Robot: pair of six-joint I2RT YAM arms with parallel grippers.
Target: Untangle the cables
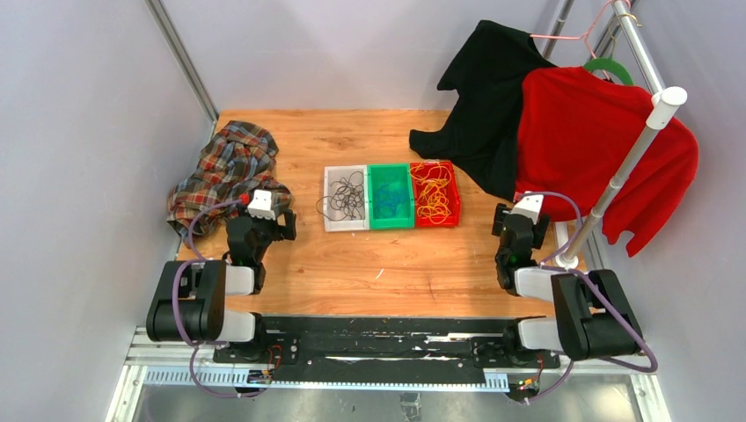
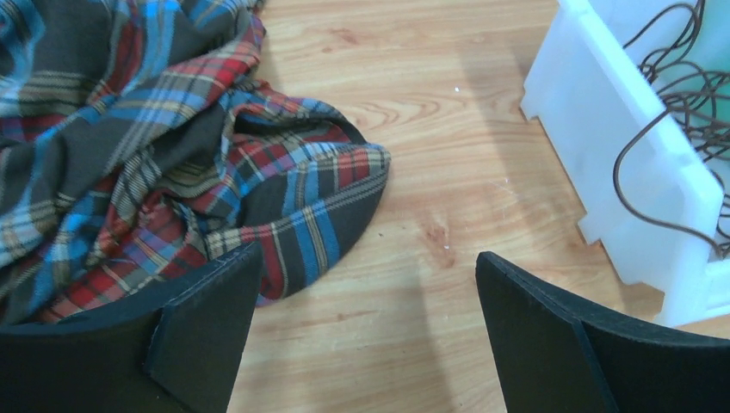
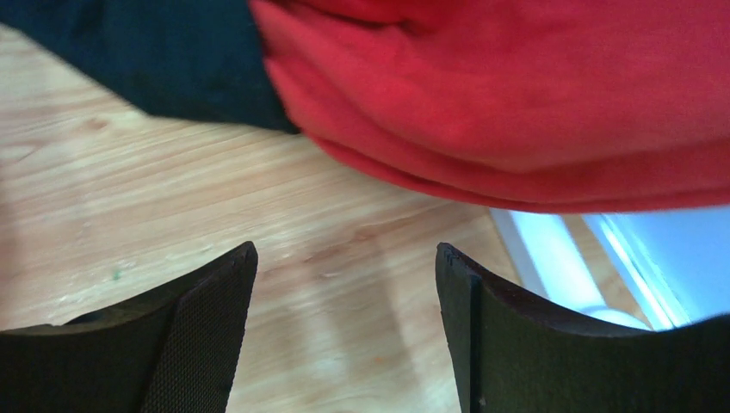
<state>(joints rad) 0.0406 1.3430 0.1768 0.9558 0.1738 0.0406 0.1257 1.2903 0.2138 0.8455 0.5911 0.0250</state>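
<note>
Left gripper (image 2: 366, 255) gapes, cables (image 1: 349, 197) lie sorted by colour

The wooden table (image 1: 352, 272) bears a plaid shirt (image 1: 224, 171), white bin (image 1: 345, 227), green bin (image 1: 391, 225) and red bin (image 1: 437, 222).

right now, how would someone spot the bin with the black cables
On the wooden table, three small bins stand in a row at the middle. Take the leftmost, beside the green bin: the white bin, the only one holding black cables.
</note>
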